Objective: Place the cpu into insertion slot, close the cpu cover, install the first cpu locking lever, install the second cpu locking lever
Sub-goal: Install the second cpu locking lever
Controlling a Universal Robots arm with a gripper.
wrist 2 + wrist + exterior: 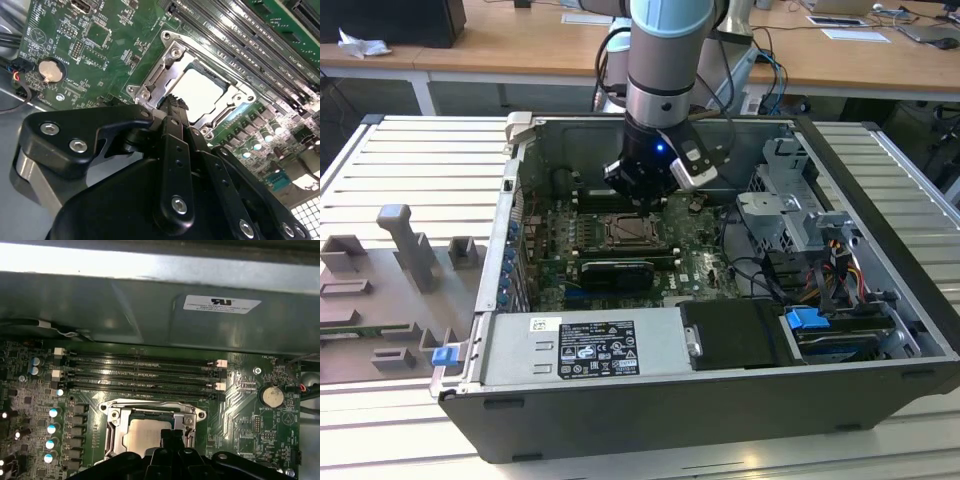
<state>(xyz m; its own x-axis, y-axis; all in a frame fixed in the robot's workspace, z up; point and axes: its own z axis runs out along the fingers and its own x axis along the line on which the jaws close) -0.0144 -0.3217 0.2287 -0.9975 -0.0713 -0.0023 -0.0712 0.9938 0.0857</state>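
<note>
The pale cpu (200,92) lies flat in the insertion slot (630,232) on the green motherboard, inside an open computer case. The silver cpu cover (172,52) lies down around the chip, framing it; the first wrist view shows the same cpu (142,437) and cover (150,407). My gripper (175,103) hangs just above the socket's edge with its black fingers pressed together and nothing between them. In the exterior view the gripper (645,195) sits over the socket's far side, partly hiding it.
Long black memory slots (140,372) run beside the socket, with the case wall (150,305) just beyond. A coin battery (51,71) sits on the board. A power supply (585,350), drive cage (800,215) and cables (820,270) crowd the case. Grey fixtures (410,250) stand outside.
</note>
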